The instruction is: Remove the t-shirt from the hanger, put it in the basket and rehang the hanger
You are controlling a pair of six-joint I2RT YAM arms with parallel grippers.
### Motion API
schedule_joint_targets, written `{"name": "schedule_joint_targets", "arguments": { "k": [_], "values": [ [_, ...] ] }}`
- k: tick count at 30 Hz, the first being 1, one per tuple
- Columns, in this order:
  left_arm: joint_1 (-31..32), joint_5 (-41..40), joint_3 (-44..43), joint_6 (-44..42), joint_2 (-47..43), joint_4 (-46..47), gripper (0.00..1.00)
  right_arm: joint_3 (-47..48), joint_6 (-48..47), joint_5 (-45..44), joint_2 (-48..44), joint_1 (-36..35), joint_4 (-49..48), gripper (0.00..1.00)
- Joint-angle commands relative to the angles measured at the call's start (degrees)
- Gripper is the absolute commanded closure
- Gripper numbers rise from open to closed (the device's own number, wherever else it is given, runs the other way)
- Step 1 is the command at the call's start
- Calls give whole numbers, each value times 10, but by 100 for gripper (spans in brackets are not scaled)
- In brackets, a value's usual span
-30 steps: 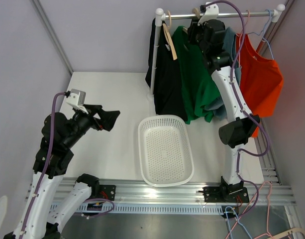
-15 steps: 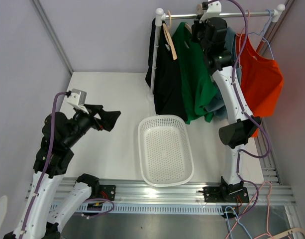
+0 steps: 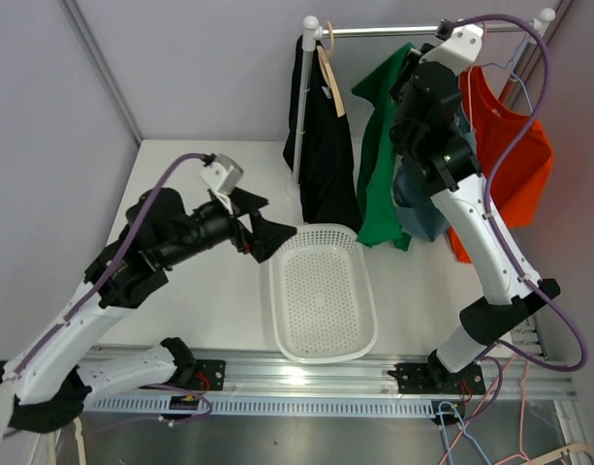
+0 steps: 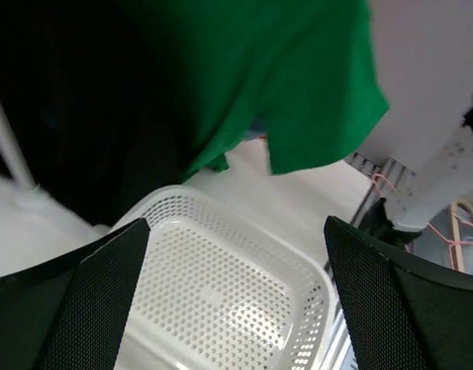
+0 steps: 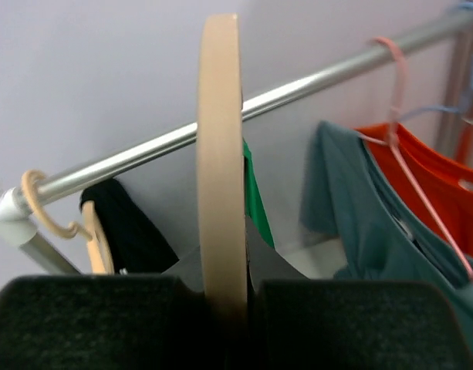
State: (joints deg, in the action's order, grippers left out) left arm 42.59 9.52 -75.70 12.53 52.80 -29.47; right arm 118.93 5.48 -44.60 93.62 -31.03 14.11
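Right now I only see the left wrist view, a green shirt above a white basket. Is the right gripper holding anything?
Observer: Yes, the right gripper is shut on the tan hanger carrying the green t-shirt.
Operator: What else is on the rail?
Observer: A black garment to the left of the green one, a teal one and an orange one to the right.
Operator: Where is my left gripper?
Observer: It is open, by the far left corner of the basket.
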Motion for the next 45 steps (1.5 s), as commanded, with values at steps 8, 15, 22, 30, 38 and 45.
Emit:
{"name": "schedule_joint_targets", "arguments": {
  "k": [8, 15, 22, 30, 38, 45],
  "values": [
    [267, -138, 115, -103, 29, 254, 1, 35, 200, -242, -22, -40, 185, 100],
    [278, -136, 140, -142, 85, 386, 1, 4, 194, -248, -51, -76, 187, 100],
    [277, -214, 25, -169, 187, 359, 26, -16, 197, -218, -75, -83, 190, 100],
    [325, -142, 65, -202, 128, 342, 99, 57, 135, -188, -25, -56, 205, 100],
    [450, -172, 187, -312, 1, 419, 99, 288, 326, 264, 105, 159, 559, 100],
    [466, -161, 196, -332, -2, 416, 100, 165, 362, 411, 57, 235, 499, 100]
  ]
}}
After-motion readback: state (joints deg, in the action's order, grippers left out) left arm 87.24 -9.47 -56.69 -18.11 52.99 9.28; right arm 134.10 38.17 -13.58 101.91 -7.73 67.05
